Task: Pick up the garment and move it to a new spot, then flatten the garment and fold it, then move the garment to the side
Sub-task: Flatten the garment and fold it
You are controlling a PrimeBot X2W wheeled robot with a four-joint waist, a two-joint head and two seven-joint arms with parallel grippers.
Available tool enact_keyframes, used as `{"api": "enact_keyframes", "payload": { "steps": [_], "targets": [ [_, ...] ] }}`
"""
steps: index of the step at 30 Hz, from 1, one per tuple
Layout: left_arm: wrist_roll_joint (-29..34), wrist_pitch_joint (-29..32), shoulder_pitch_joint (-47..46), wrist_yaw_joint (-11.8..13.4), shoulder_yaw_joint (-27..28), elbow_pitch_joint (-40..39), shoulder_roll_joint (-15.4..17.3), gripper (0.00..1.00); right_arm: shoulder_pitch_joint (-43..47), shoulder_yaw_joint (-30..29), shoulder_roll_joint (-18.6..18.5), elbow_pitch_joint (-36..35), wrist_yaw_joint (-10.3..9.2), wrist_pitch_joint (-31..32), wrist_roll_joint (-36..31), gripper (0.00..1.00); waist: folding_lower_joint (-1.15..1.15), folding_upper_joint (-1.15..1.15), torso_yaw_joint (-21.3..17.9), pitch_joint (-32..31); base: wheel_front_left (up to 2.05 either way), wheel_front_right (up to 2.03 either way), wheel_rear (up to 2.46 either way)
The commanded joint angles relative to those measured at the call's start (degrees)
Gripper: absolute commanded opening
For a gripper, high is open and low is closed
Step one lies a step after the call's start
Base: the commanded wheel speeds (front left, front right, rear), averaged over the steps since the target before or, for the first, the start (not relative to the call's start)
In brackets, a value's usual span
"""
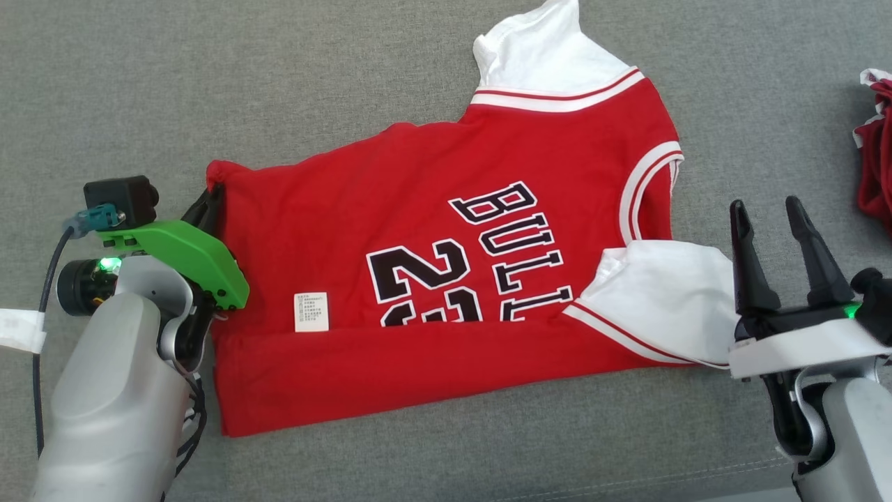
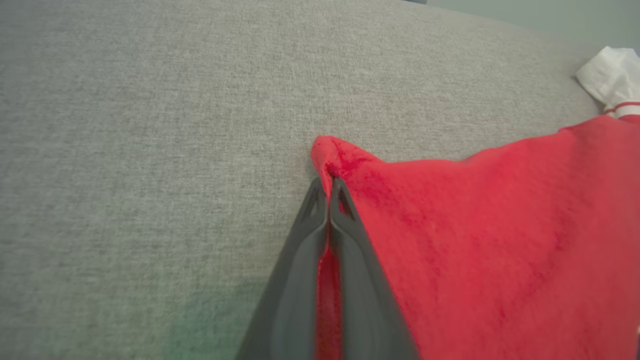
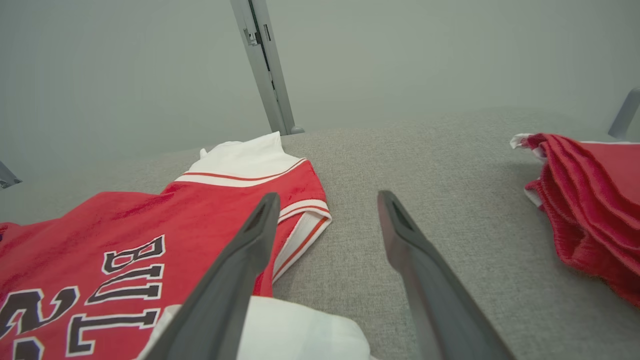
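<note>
The garment (image 1: 432, 279) is a red jersey with white sleeves and black lettering, spread on the grey cushion with its near edge folded over. My left gripper (image 1: 209, 199) is shut on the garment's left corner; in the left wrist view its fingers (image 2: 320, 220) pinch the red cloth (image 2: 475, 240) at the corner tip. My right gripper (image 1: 770, 216) stands open just right of the near white sleeve (image 1: 662, 293), holding nothing. In the right wrist view the open fingers (image 3: 400, 235) hover over the cushion beside the garment (image 3: 125, 235).
A pile of other red and white clothes (image 1: 874, 153) lies at the right edge, also in the right wrist view as red clothes (image 3: 590, 200). A grey post (image 3: 265, 65) stands behind the cushion. The grey cushion (image 1: 209, 84) stretches bare to the left and far side.
</note>
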Motion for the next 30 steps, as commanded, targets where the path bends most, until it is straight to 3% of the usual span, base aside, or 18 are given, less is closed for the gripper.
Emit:
{"api": "enact_keyframes", "payload": {
  "steps": [1, 6, 12, 22, 30],
  "targets": [
    [-0.4, -0.7, -1.3, -0.2, -0.3, 0.5, 0.4, 0.0, -1.9, -0.5, -0.8, 0.6, -0.03, -0.3, 0.7, 1.0, 0.0, 0.0, 0.3, -0.3, 0.0, 0.0, 0.0],
    [-0.6, -2.7, -2.4, -0.4, -1.7, 1.5, 0.1, 0.0, -9.6, -1.2, -3.8, 4.1, -0.04, -0.3, 1.8, 1.0, 0.0, 0.0, 1.2, -0.4, 0.0, 0.0, 0.0],
    [-0.8, -3.2, -5.1, -0.4, -4.6, 2.1, -2.2, 0.0, -22.1, 0.7, -7.8, 14.6, -0.03, -0.2, 3.4, 1.0, 0.0, 0.0, 4.9, 1.2, 0.0, 0.0, 0.0],
    [-2.3, -3.4, -10.7, -0.4, -12.4, 1.3, -7.3, 0.0, -41.0, 12.4, -13.3, 34.1, -0.06, 5.9, 8.3, 1.0, 0.0, 0.0, 14.4, 5.9, 0.0, 0.0, 0.0],
    [-5.0, -4.9, -14.4, -0.4, -18.9, 1.7, -9.6, 0.0, -48.2, 19.5, -18.0, 42.8, -0.06, 8.9, 12.4, 1.0, 0.0, 0.0, 20.2, 9.3, 0.0, 0.0, 0.0]
  ]
}}
